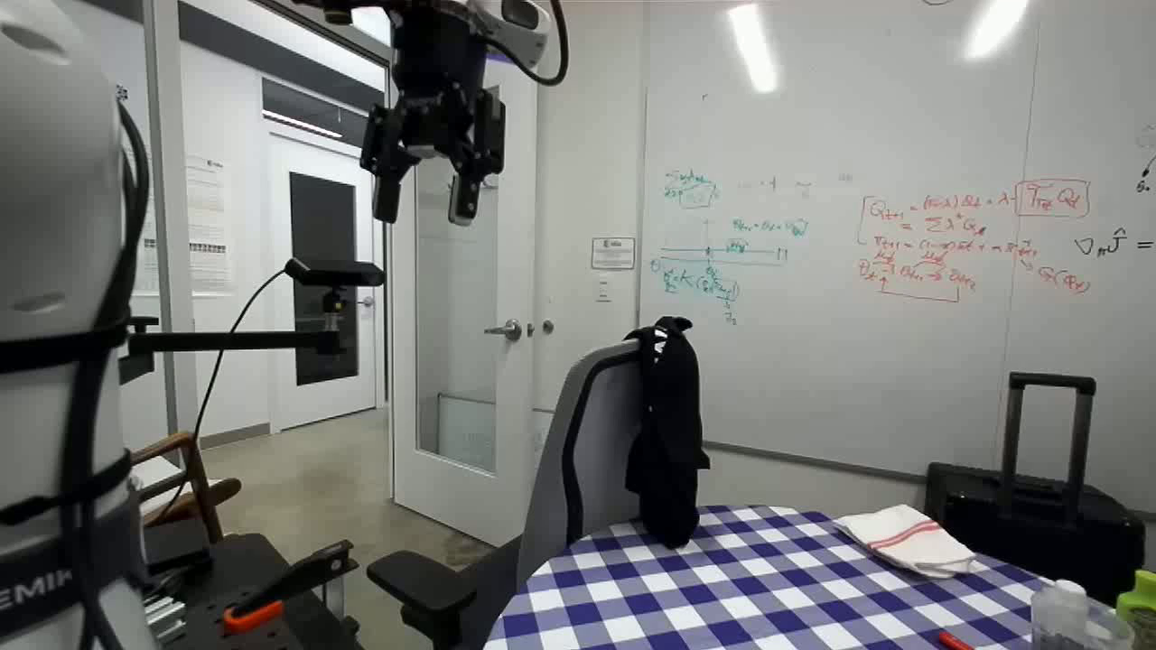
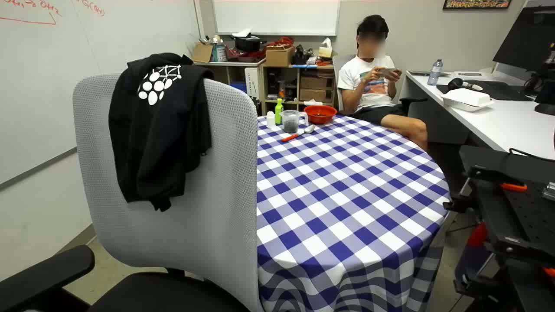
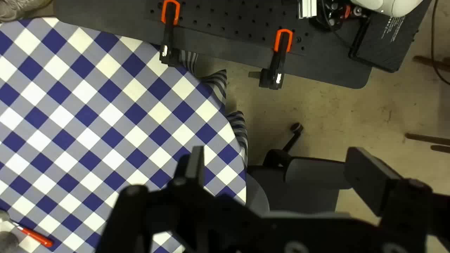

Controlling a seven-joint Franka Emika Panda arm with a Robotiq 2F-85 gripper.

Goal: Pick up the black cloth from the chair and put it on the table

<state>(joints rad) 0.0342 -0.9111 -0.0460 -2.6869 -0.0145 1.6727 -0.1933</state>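
Gripper (image 1: 424, 206) is released: points down, fingers spread, nothing between them, high up and well apart from the grey office chair (image 2: 230, 186). I read that as a pre-approach pose, up there for clearance. Pick not made yet: the black garment (image 2: 151, 143) with the white print is draped over the top edge of the mesh backrest (image 1: 603, 442). Exterior views together show fabric down both faces, so I figure weight and friction alone hold it there. Chair has its back to the table (image 2: 347, 186), right beside the edge, so my carry should be short. In an exterior view the garment's low end overlaps the table; can't tell if it touches. Can't make the garment out in the wrist view either, gripper body blocks the lower part. I'd pinch the fold on top: highest bit, both halves should follow it up, whereas a low grab could snag the mesh or leave half hanging. Limp and long, so it'll likely trail; I want a tall lift before crossing. For the drop I'd favour the chair's side of the table, short of the measuring jug (image 2: 290, 123), green bottle (image 2: 279, 113), red bowl (image 2: 320, 116) and red-handled spoon (image 2: 292, 137) grouped across from it, and off the folded red-striped towel (image 1: 906, 542), which a dragging end could sweep.
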